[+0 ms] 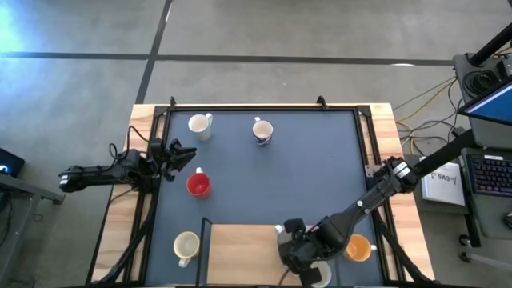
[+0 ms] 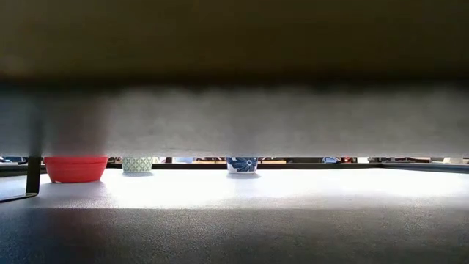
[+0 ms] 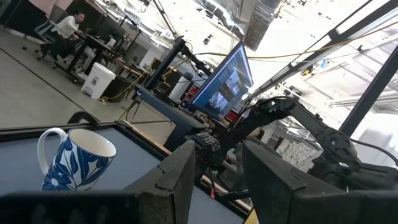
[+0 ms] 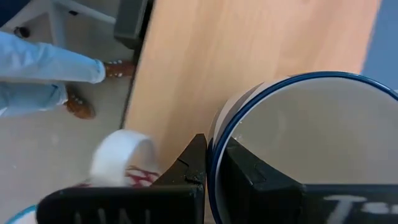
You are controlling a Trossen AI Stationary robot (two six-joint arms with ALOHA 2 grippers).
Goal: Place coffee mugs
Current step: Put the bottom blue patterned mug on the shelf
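Writing is scarce: parts of a few white letters, beginning with a "T", show on the right gripper's (image 4: 208, 163) dark body in the right wrist view, a white box at the right in the high view is marked "SA3", and no mug carries readable text.

Taking the wooden board (image 1: 240, 252) at the near edge of the dark mat (image 1: 312, 176) as landmark: the right gripper (image 1: 298, 250) sits at the board's right end, its fingers clamped over the wall of a blue-rimmed mug (image 4: 305, 137), one finger inside and one outside. That mug stands upright with its mouth up. An orange mug (image 1: 358, 249) stands just right of the gripper, and a pale yellow mug (image 1: 186, 245) just left of the board, its handle toward the near edge.

Beyond the board's left end stands a red mug (image 1: 198, 185), handle pointing away from the board. The left gripper (image 1: 182, 157) is near this mug, fingers spread apart and holding nothing. Farther off stand a white mug (image 1: 198, 125), handle to the right, and a blue-flowered mug (image 1: 262, 132), upright.
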